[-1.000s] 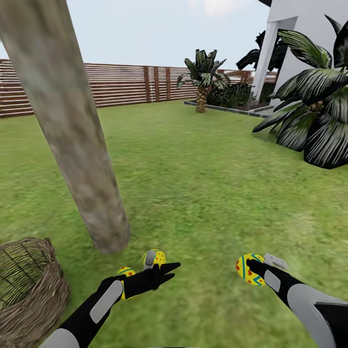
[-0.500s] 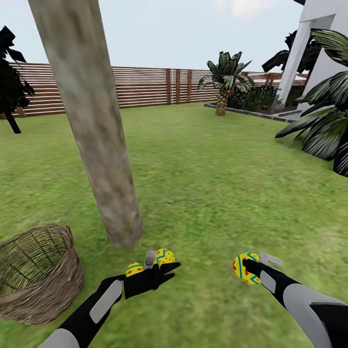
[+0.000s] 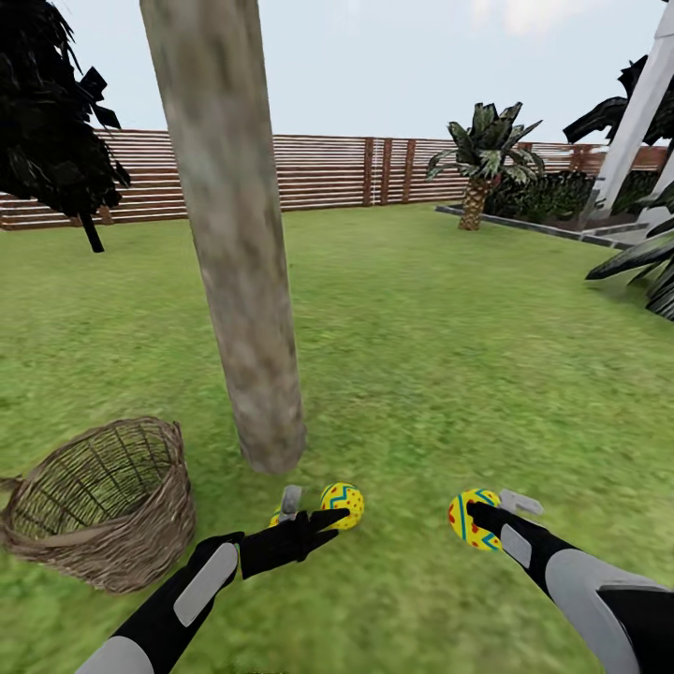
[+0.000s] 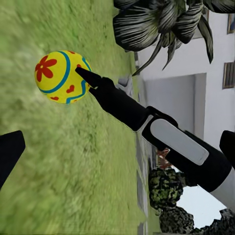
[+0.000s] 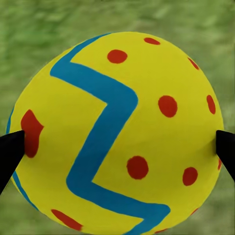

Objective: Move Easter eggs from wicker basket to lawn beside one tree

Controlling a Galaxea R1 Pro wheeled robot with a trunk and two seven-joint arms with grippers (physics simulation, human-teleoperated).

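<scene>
**One egg clamped in the right end effector, two lying at the tree's foot**

The right end effector (image 3: 489,513) is clamping an Easter egg (image 3: 471,520), its two dark fingertips (image 5: 11,152) pressing on opposite sides of the yellow shell; the egg is hanging just above the lawn (image 3: 421,356).

The left end effector (image 3: 314,515) is hovering empty near a second egg (image 3: 343,504), which is sitting on the grass right at its fingertips, with a third egg (image 3: 277,518) peeking out just beside and partly behind its fingers. Its fingers are apart. Both eggs are lying near the base of the pale mottled tree trunk (image 3: 239,243).

The wicker basket (image 3: 103,501) is tilting on the grass just beside the trunk, on the left arm's side, with no egg showing through its weave.
</scene>
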